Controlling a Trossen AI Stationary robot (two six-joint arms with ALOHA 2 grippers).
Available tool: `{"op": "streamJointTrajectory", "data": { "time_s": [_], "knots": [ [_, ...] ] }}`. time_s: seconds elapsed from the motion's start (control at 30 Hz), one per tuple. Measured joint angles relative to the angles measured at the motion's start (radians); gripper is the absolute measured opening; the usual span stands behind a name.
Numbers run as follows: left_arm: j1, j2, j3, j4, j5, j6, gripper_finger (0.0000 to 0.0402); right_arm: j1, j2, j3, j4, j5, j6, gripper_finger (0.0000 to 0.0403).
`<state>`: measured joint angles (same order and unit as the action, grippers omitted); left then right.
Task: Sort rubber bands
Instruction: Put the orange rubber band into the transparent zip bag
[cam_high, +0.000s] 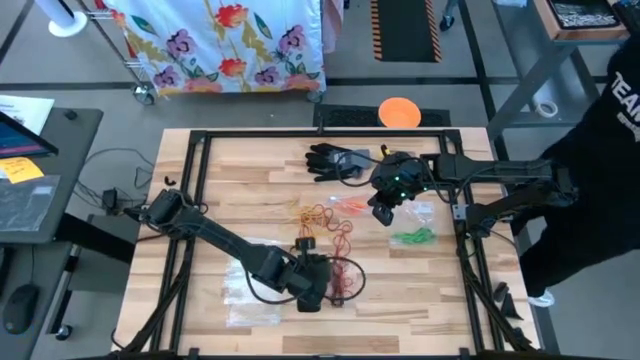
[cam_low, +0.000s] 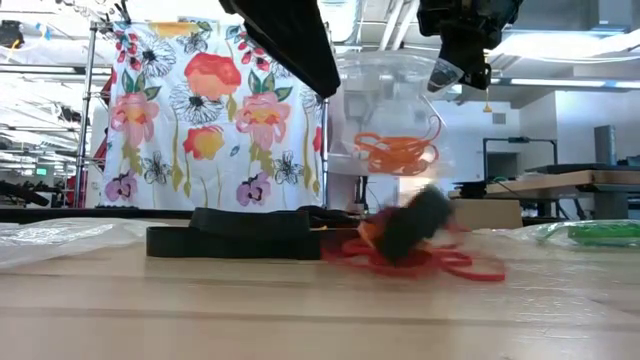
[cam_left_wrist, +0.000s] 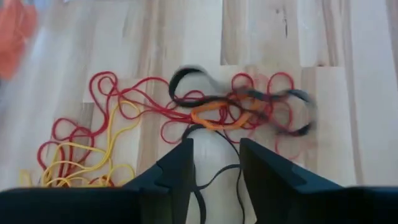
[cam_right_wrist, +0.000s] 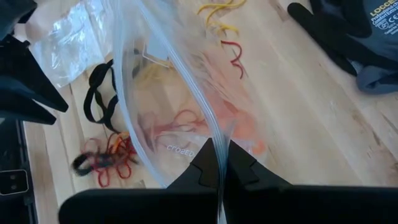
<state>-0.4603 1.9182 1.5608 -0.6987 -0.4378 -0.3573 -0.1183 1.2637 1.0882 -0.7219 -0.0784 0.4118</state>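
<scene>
Parted left claw (cam_left_wrist: 214, 171) hovers empty over unsorted red, yellow, orange and black rubber bands (cam_left_wrist: 205, 112) at frame centre on the tabletop (cam_high: 250, 170); closed right claw (cam_right_wrist: 219, 163) grips a clear bag (cam_right_wrist: 168, 93) holding orange bands, upper right; sorting is partly done.

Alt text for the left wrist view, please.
The left gripper, fingers apart, hangs over a tangle of red, orange and black rubber bands on the wooden table; yellow bands lie to one side.
</scene>
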Motion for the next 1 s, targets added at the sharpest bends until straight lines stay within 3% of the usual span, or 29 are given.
{"op": "streamJointTrajectory", "data": {
  "time_s": [0.23,0.37,0.47,0.77,1.0],
  "knots": [
    [0.000,0.025,0.001,0.085,0.003,0.069,0.0143,0.000,0.000,0.000,0.000,0.000,0.006,0.0000],
    [0.015,0.104,0.001,0.167,-0.040,0.157,0.0136,0.000,0.000,0.000,0.006,0.000,0.008,0.0000],
    [0.055,0.162,0.000,0.154,-0.064,0.133,0.0131,0.000,0.000,0.000,0.001,0.000,0.032,0.0000],
    [0.139,0.270,0.003,0.186,0.140,0.043,0.0127,0.000,0.000,0.000,-0.006,0.000,0.054,0.0000],
    [0.136,0.262,0.004,0.152,0.075,0.041,0.0127,0.000,0.000,0.000,-0.007,0.000,0.052,0.0000]
  ]
}}
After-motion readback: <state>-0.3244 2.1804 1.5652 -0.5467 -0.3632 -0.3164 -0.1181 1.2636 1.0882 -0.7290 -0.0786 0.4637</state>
